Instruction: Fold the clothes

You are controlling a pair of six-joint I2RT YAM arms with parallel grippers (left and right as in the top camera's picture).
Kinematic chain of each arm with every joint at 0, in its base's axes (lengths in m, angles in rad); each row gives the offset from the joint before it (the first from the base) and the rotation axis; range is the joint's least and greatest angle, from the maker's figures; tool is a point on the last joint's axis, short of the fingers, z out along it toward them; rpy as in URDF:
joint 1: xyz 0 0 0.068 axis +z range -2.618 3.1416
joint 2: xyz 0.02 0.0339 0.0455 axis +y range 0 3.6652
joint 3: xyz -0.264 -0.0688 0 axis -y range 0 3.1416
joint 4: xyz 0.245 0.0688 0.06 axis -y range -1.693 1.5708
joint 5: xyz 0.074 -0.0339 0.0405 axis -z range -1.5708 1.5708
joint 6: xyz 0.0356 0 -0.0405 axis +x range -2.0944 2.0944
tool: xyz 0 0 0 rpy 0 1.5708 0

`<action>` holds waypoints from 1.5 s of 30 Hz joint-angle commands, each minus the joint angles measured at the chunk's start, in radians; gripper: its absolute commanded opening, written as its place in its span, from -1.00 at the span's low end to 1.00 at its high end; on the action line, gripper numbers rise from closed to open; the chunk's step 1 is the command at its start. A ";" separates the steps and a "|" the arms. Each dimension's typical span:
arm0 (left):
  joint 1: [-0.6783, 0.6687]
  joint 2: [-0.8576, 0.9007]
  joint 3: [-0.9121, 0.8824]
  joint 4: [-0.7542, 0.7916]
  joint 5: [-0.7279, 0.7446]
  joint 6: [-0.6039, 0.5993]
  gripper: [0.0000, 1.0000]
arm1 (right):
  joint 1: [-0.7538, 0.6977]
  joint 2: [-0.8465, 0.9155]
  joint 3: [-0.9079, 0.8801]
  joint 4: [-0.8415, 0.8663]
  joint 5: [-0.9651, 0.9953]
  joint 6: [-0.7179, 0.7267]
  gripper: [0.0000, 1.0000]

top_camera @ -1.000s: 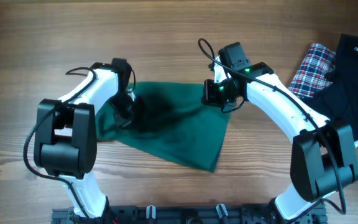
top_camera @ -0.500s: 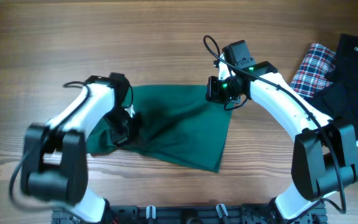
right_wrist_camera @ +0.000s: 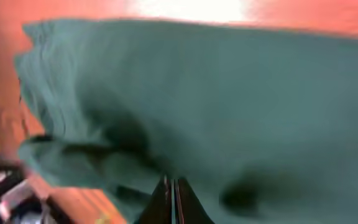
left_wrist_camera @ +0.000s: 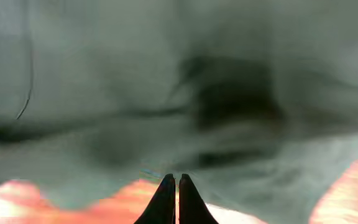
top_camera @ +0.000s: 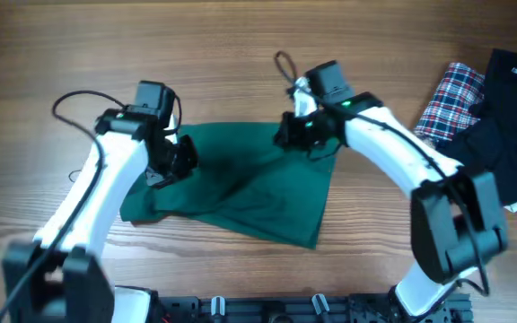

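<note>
Holding both empty grippers shut above a large plain dark teal-green soft fabric garment (top_camera: 258,193) on a brown wood-grain table (top_camera: 240,45)

Shows the left gripper (top_camera: 176,161) pinched together above the garment's upper left part and the right gripper (top_camera: 290,135) pinched together above its top edge towards the right; places the garment mid-table between both arms, spread wide and wrinkled. Seen from each wrist, blurred: thin black fingertips meeting against green fabric. Shows a red-white-blue plaid cloth (top_camera: 447,99) touching a black garment (top_camera: 510,117) at the table's right edge, well apart from the green one
</note>
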 commanded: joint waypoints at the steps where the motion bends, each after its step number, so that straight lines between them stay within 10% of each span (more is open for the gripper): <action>1: -0.003 0.098 0.005 0.072 -0.027 -0.016 -0.92 | 0.063 0.060 0.001 0.108 -0.183 0.079 -0.91; 7: -0.002 0.103 0.005 0.117 -0.029 0.010 -0.92 | 0.166 0.106 0.001 0.348 -0.252 0.267 -0.91; 14: 0.000 0.105 0.005 0.097 -0.073 -0.047 -0.92 | 0.215 0.196 0.000 0.209 -0.099 0.487 -0.91; 26: 0.000 0.105 0.005 0.091 -0.072 -0.047 -0.92 | 0.126 0.185 0.001 -0.275 0.134 0.488 -0.92; 37: 0.000 0.229 0.005 0.047 0.148 -0.040 -0.92 | 0.103 0.150 0.005 -0.274 0.186 0.371 -0.88; 39: 0.000 0.229 0.004 -0.016 0.147 0.013 -0.01 | 0.103 0.150 0.005 -0.257 0.179 0.325 -0.29; 42: 0.000 0.231 -0.016 -0.022 0.146 0.018 0.15 | 0.093 0.150 0.011 -0.246 0.148 0.267 -0.07; 45: 0.000 0.236 -0.079 -0.002 0.147 0.021 0.18 | 0.065 0.144 0.053 -0.290 0.152 0.222 -0.33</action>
